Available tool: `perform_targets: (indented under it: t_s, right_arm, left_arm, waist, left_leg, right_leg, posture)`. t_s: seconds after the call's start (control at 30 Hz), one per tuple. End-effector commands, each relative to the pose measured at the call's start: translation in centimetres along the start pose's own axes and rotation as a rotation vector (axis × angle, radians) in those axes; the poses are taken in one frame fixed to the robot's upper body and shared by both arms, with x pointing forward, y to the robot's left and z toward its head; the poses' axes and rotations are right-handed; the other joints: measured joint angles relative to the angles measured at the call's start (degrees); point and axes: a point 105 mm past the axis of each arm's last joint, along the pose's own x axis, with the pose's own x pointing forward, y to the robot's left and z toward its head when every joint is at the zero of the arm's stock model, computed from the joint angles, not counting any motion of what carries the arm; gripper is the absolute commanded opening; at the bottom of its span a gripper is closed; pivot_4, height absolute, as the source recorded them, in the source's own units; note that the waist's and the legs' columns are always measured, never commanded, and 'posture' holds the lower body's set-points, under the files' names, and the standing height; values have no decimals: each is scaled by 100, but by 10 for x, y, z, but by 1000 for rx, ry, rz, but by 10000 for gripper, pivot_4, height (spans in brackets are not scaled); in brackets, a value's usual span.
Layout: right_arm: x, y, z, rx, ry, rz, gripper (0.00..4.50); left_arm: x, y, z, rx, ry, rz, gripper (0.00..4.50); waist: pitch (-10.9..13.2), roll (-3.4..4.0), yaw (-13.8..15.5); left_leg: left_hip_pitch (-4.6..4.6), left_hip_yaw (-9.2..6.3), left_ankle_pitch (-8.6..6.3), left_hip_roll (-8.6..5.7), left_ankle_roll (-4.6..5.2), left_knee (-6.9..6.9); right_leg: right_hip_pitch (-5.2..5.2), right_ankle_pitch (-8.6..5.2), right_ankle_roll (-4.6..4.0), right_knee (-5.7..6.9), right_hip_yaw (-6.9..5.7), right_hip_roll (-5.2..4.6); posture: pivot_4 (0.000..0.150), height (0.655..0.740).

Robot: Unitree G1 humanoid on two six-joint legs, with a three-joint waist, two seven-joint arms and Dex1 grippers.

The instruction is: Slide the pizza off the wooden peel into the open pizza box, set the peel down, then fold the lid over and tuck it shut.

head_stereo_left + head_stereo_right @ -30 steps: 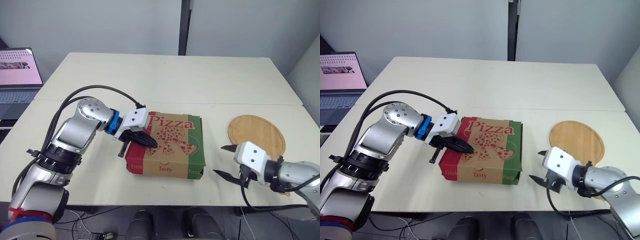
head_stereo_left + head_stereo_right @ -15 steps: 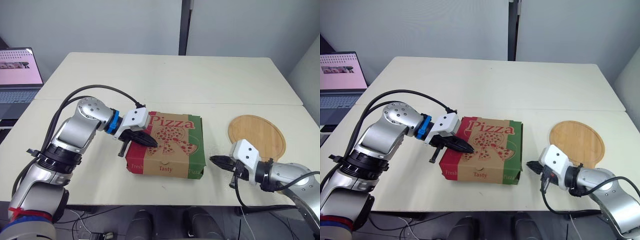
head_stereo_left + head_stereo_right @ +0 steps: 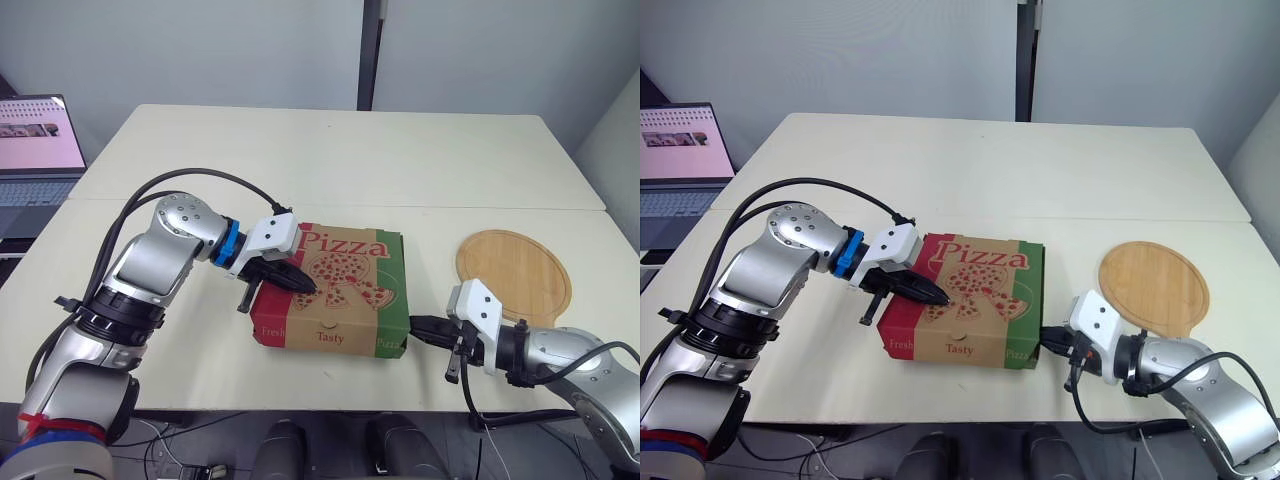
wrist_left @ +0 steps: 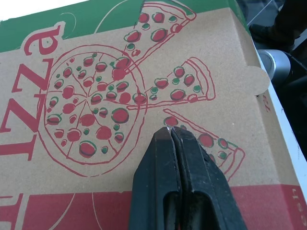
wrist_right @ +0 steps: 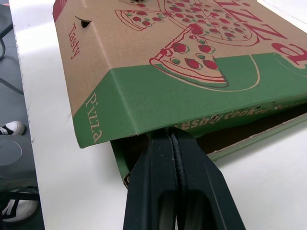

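pizza box (image 3: 330, 338) lid (image 3: 350, 272) down, contents hidden, right flap (image 5: 158, 105) untucked; left hand (image 3: 303, 285) closed, empty, on lid; right hand (image 3: 415, 325) closed, empty, at flap

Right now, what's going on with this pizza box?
The lid is folded over the box. The left gripper, jaws shut, rests on the lid top, while the right gripper, jaws shut, sits at the green side flap, which is not yet tucked in. The peel lies on the table.
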Motion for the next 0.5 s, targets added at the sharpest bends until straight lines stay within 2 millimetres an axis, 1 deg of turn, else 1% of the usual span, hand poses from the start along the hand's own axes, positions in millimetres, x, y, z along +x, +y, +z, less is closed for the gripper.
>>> perform_targets:
  t_s: [0.03, 0.1, 0.2, 0.3, 0.47, 0.5]
  right_arm:
    - [4, 6, 10, -29, -35, 23, 627]
    - [8, 4, 3, -37, -7, 10, 627]
    - [11, -3, -7, -57, 40, -40, 627]
    - [8, -8, -8, -56, 46, -65, 627]
    - [-16, -13, -6, -69, 67, -94, 627]
    - [-22, -15, -6, -74, 77, -101, 4286]
  left_arm:
    - [-3, 1, 9, 35, -5, 6, 0]
    - [-2, 1, 9, 36, -4, 5, 0]
    - [-1, 1, 8, 36, -1, 1, 0]
    - [0, 1, 8, 36, -1, 0, 0]
    - [-1, 1, 7, 38, 1, 1, 0]
    - [-1, 1, 6, 38, 2, 2, 0]
  waist:
    - [0, 0, -1]
    - [0, 0, -1]
    - [0, 0, -2]
    - [0, 0, -1]
    - [0, 0, 12]
    - [0, 0, 13]
  left_leg:
    - [0, 0, 0, 0, 0, 0]
    - [0, -1, 0, 0, 0, 0]
    - [-1, 0, 0, 0, 0, 2]
    - [-1, -1, 0, 0, 0, 4]
    - [-8, -2, 0, 0, 0, 13]
    - [-11, -4, 0, 0, 0, 16]
  right_leg:
    - [0, 0, 0, 0, 0, 0]
    - [0, 0, 0, 0, -1, 0]
    - [0, 0, 0, 0, 0, 0]
    - [0, 0, 0, 1, 0, 0]
    - [0, 0, 0, 1, -2, 0]
    - [0, 0, 0, 0, -3, 0]
  posture:
    - [1500, 7400]
    - [1500, 7400]
    - [1500, 7400]
    - [1500, 7400]
    - [1500, 7400]
    - [1500, 7400]
